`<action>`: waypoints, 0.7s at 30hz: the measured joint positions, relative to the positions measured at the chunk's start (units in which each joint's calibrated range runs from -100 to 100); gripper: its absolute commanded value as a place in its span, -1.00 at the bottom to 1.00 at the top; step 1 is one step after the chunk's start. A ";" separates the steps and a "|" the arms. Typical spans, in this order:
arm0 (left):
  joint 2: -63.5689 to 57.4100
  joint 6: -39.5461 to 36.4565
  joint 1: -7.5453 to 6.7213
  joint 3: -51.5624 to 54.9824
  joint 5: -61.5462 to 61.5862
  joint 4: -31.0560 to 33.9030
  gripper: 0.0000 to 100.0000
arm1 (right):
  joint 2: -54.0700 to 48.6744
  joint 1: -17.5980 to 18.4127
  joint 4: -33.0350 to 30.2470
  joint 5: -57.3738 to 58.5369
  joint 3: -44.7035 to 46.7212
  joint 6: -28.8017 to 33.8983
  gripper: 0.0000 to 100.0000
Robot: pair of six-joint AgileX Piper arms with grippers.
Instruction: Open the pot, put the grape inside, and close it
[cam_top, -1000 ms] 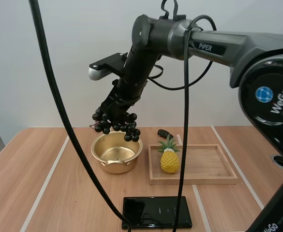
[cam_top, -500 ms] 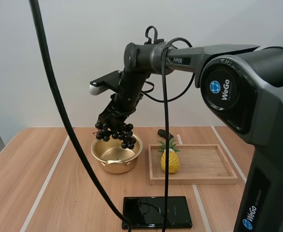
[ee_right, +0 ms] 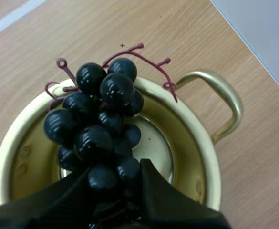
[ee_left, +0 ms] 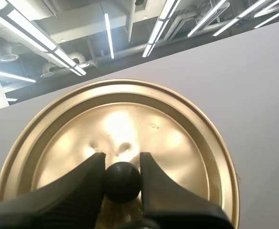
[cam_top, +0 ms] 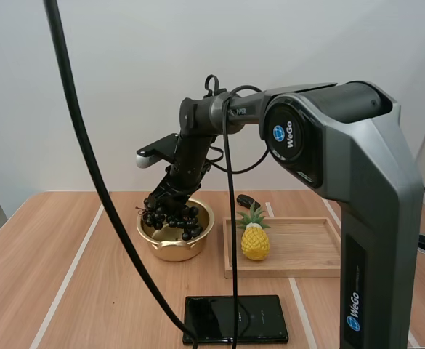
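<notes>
A dark bunch of grapes [cam_top: 170,213] hangs at the mouth of the open gold pot [cam_top: 174,247], its lowest berries below the rim. My right gripper [cam_top: 170,195] is shut on the bunch from above. In the right wrist view the grapes [ee_right: 98,119] are pinched between my right gripper's [ee_right: 113,171] fingers directly over the pot's [ee_right: 196,157] shiny bottom, with reddish stems curling past the rim beside a handle [ee_right: 225,102]. In the left wrist view my left gripper [ee_left: 122,164] is shut on the black knob [ee_left: 122,183] of the gold lid [ee_left: 177,143], held up in the air.
A wooden tray [cam_top: 314,251] lies right of the pot with a toy pineapple [cam_top: 254,238] standing at its left end. A dark object [cam_top: 247,201] lies behind the tray. A flat black slab [cam_top: 235,318] rests near the table's front edge.
My right arm has come down and drawn back, lowering the grapes from above the pot to its mouth.
</notes>
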 measured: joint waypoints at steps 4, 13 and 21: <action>0.00 0.15 0.00 0.00 0.22 0.00 -1.00 | 1.86 0.00 -1.61 -1.31 0.00 0.00 -1.00; 0.00 0.15 0.00 0.00 1.27 0.00 -1.00 | 5.06 0.00 -9.34 -2.06 0.00 5.61 -1.00; 0.00 0.15 0.00 0.00 2.31 0.00 -1.00 | 5.06 0.00 -7.25 2.65 -0.05 6.37 -1.00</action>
